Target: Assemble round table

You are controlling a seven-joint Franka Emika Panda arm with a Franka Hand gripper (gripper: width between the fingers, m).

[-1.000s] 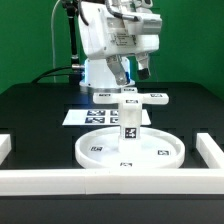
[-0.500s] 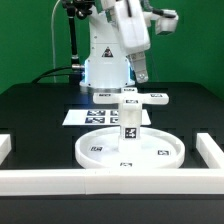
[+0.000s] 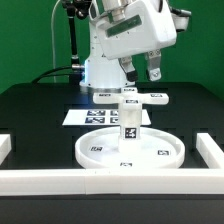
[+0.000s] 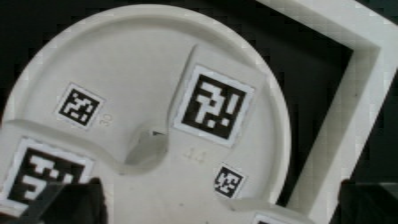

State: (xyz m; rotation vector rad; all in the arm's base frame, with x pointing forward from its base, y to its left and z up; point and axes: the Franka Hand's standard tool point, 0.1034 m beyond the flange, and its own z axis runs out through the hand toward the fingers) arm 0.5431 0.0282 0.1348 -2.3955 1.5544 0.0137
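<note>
The round disc (image 3: 130,152) lies flat on the black table. The short leg (image 3: 128,122) stands upright on its middle. The cross-shaped base (image 3: 138,97) sits on top of the leg. My gripper (image 3: 141,72) hangs above and just behind the base, apart from it, with its jaws open and nothing between them. In the wrist view the disc (image 4: 151,75) fills most of the picture with its square tags. The dark fingers (image 4: 50,203) show only at the picture's edge.
The marker board (image 3: 88,117) lies behind the disc toward the exterior view's left. White border rails run along the front (image 3: 110,181), the left (image 3: 5,148) and the right (image 3: 209,150). One rail (image 4: 347,110) shows past the disc's rim in the wrist view.
The hand has swung and turned toward the exterior view's right above the base. The disc, leg and base have not moved.
</note>
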